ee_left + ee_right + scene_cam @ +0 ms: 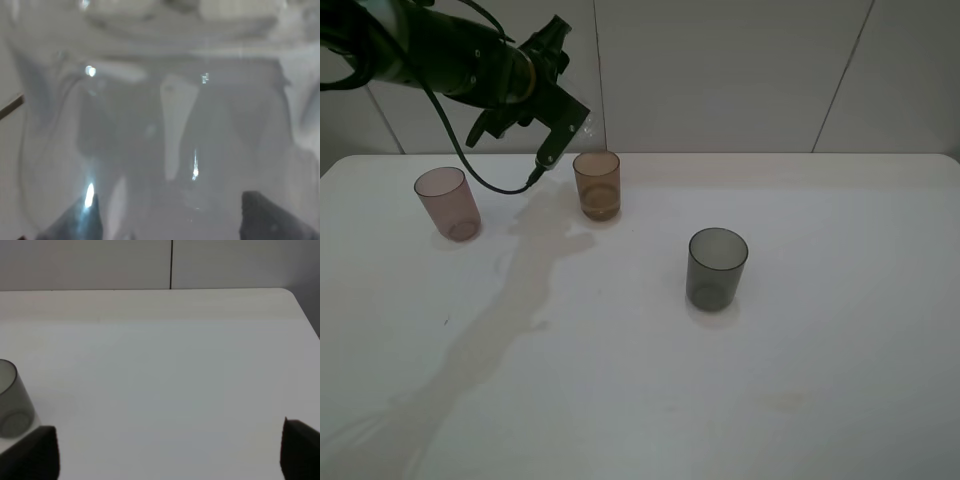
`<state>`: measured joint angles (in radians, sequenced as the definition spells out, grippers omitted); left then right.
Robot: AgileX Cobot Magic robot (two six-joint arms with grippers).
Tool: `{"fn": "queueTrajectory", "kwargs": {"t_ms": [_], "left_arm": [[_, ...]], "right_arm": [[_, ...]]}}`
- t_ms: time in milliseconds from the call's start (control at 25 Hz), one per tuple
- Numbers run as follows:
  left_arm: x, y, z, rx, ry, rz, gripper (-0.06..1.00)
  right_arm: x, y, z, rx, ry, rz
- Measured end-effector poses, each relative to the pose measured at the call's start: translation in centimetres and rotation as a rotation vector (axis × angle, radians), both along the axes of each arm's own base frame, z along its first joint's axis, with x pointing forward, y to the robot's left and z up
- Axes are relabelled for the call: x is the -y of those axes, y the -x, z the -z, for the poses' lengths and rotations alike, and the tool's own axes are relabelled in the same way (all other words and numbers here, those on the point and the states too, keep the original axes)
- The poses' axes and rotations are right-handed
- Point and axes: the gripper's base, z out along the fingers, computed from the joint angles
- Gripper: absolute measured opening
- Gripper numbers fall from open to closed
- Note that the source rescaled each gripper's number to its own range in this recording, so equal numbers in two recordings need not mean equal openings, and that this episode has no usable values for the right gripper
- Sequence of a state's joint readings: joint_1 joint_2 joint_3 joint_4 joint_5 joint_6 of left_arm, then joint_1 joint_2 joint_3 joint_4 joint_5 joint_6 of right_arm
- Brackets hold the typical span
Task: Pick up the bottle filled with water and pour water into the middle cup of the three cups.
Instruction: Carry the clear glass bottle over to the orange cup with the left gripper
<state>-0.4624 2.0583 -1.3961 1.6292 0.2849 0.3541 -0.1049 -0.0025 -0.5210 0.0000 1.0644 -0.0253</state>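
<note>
My left gripper (565,125) is raised at the back left and is shut on the clear glass bottle (584,124). The bottle is tilted, with its mouth just above the rim of the amber middle cup (597,185). In the left wrist view the bottle (165,125) fills the picture between the fingertips (80,220). The pinkish-mauve cup (448,203) stands to the left and the smoky-grey cup (717,268) to the front right. My right gripper (170,450) is open and empty over bare table; the exterior high view does not show it.
The white table (820,350) runs to a tiled wall at the back. The left arm's cable (470,165) hangs between the mauve and amber cups. The grey cup (12,405) sits beside one of the right gripper's fingertips.
</note>
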Motion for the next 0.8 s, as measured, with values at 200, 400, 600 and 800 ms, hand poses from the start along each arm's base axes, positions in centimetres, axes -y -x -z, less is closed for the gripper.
{"fn": "queueTrajectory", "kwargs": {"t_ms": [200, 400, 600, 800], "left_arm": [[-0.1, 0.5, -1.4, -0.054, 0.249, -0.137, 0.03], [-0.4, 1.5, -3.9, -0.142, 0.754, -0.434, 0.03], [-0.4, 2.9, -6.7, -0.264, 1.344, -0.783, 0.03], [0.2, 4.4, -6.0, -0.376, 1.548, -0.988, 0.03]], "right_arm": [[0.0, 0.0, 0.0, 0.0, 0.0, 0.0], [0.0, 0.0, 0.0, 0.0, 0.0, 0.0], [0.0, 0.0, 0.0, 0.0, 0.0, 0.0], [0.0, 0.0, 0.0, 0.0, 0.0, 0.0]]}}
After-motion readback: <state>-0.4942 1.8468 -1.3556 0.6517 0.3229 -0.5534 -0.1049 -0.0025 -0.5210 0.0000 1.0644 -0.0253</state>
